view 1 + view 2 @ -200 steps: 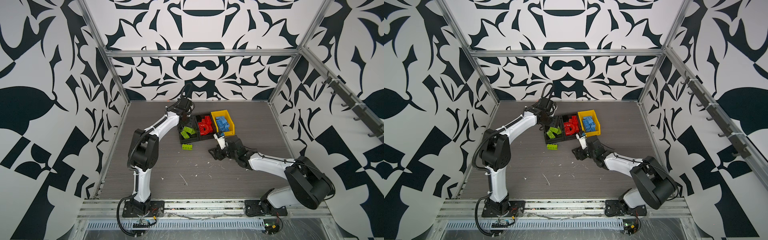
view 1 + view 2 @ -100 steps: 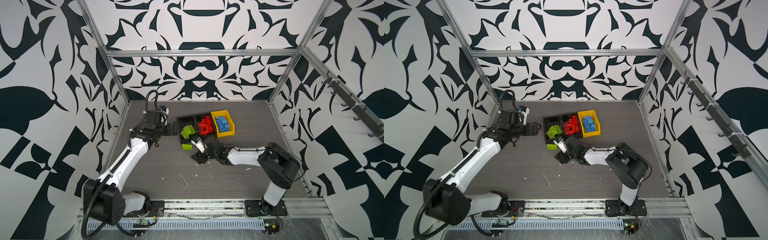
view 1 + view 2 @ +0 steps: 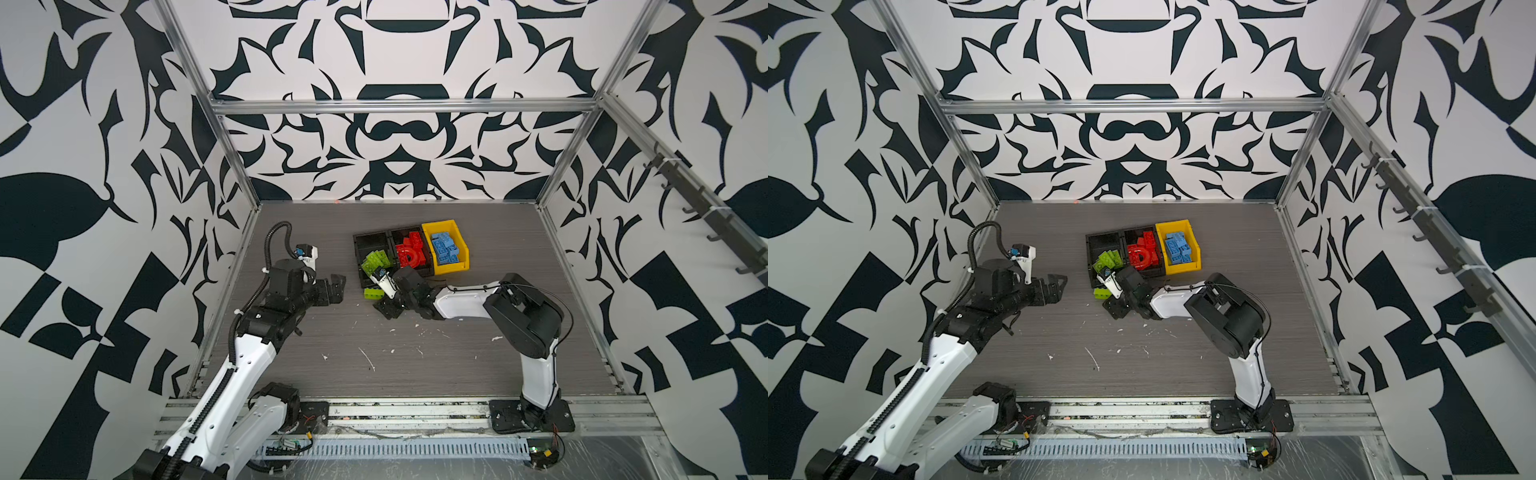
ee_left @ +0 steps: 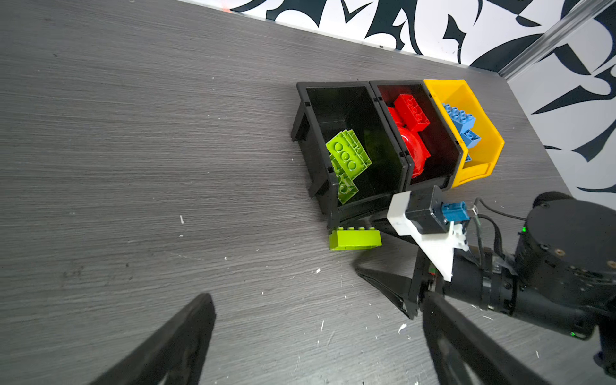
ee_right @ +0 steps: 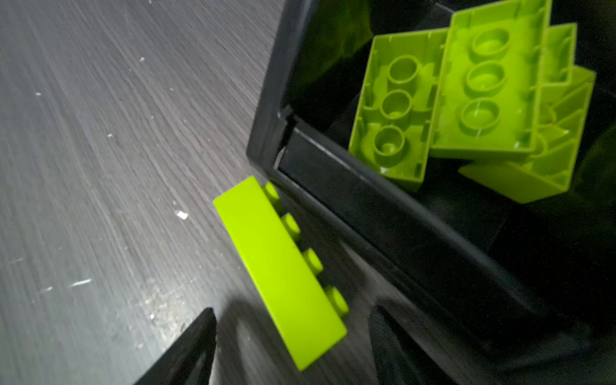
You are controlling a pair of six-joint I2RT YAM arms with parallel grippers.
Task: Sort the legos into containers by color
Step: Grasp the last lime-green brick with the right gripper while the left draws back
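Right claw (image 5: 293,308): jaws parted, straddling loose green brick (image 5: 283,273); you see no contact. Left claw (image 3: 336,287): spread wide, empty, at brick's 9 o'clock, well apart. Brick lies on table (image 3: 415,365) at 6 o'clock of black bin (image 3: 357,262) holding green legos (image 3: 376,262), just beside its front wall.

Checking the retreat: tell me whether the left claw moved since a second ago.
Yes. The left claw has drawn left and nearer, away from the leftmost bin.

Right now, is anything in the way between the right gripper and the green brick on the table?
Nothing visible. The green brick lies on the table right before the open right gripper, beside the front wall of the black bin.
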